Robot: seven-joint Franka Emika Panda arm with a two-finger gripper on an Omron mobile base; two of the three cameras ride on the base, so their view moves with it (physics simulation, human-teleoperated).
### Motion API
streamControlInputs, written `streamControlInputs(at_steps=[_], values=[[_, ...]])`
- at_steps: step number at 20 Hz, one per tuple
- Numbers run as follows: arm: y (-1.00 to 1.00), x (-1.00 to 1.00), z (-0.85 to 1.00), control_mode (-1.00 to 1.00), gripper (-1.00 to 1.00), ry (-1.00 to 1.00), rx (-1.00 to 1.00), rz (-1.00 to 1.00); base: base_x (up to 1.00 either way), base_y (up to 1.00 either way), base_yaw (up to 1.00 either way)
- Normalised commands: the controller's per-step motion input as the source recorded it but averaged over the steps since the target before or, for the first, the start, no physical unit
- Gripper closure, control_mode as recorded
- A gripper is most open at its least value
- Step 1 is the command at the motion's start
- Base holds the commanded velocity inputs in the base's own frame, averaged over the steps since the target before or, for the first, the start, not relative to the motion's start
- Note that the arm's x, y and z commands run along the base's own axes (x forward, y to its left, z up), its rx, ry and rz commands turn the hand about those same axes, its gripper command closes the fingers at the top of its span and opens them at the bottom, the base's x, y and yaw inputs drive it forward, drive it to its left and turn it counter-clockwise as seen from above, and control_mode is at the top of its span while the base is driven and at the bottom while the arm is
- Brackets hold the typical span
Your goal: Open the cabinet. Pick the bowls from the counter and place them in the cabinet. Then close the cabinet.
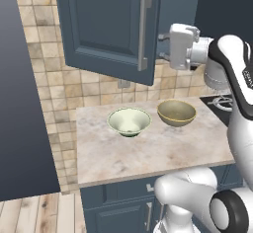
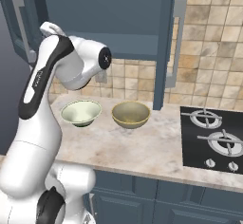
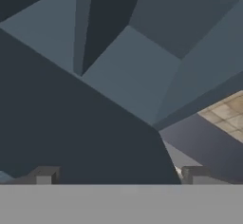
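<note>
Cabinet (image 1: pixel 106 24) doors stand swung open above the counter (image 1: pixel 148 153), one seen toward the left end, the other toward the right end near the stovetop (image 2: pixel 216 137). We judge the opening step done or nearly so, with the first pick still to come. The pincer (image 3: pixel 118 175) is raised at cabinet height, jaws spread wide and holding nothing; in the hand view its tips face the inner side of the left door.

Both bowls sit side by side toward the back of the counter, near each other but not touching: the pale green bowl (image 1: pixel 129 121) nearer the left end, the mustard bowl (image 1: pixel 176 112) toward the right. Both are upright and empty.

For a sound pick, we advise bringing the hand down clear of the door edges, then descending straight over one rim so that one finger goes inside and one outside the wall. The mustard bowl looks the nearer choice.

Obstructions: the left door, with its bar handle (image 1: pixel 145 32), hangs over the back of the counter close to the wrist, and the lift to the shelf must pass between the doors.
</note>
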Motion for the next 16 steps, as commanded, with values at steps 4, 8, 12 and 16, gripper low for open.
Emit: streamControlInputs(at_steps=[4, 8, 12, 16], values=[[0.00, 0.58, -0.04, -1.00, -1.00, 0.06, 0.00, 0.00, 0.00, 0.00, 0.00], [0.02, 0.67, -0.08, -1.00, -1.00, -0.01, 0.00, 0.01, 0.00, 0.00, 0.00], [0.00, 0.40, -0.02, -1.00, -1.00, 0.00, 0.00, 0.04, 0.00, 0.00, 0.00], [0.11, 0.42, 0.00, -1.00, -1.00, 0.05, -0.02, 0.15, 0.00, 0.00, 0.00]])
